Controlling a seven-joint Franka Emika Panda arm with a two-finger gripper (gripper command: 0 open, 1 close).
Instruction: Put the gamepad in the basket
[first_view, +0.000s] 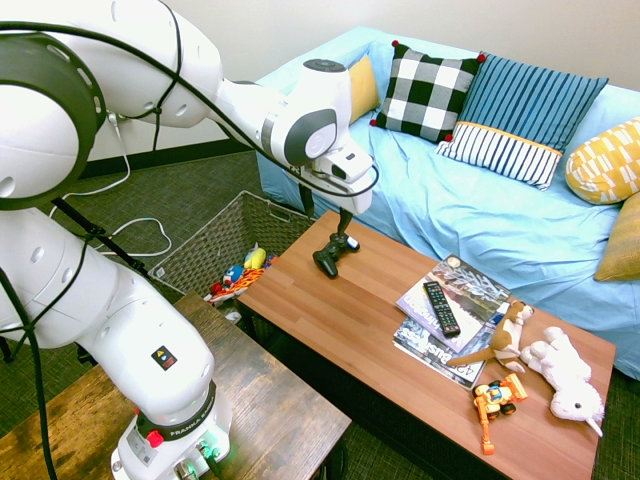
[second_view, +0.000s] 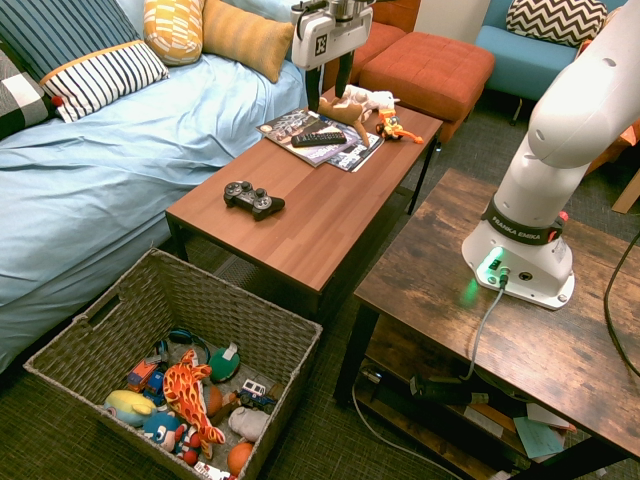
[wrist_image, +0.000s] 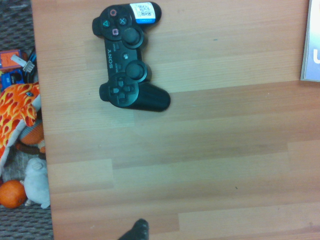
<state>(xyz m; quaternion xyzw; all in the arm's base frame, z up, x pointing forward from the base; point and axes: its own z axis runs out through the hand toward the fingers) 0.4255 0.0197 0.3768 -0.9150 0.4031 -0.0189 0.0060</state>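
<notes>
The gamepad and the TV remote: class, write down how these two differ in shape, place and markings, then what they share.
The gamepad is wide with two curved horns; the TV remote is a long, slim bar. The gamepad lies directly on the coffee table, near the basket; the remote rests on magazines. The gamepad carries a white and blue sticker; none shows on the remote. Both are black.

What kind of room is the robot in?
Probably a living room or lounge, maybe a playroom corner. There's a sofa under a light blue cover with cushions, a low wooden table with magazines, and a wicker basket full of toys.
</notes>
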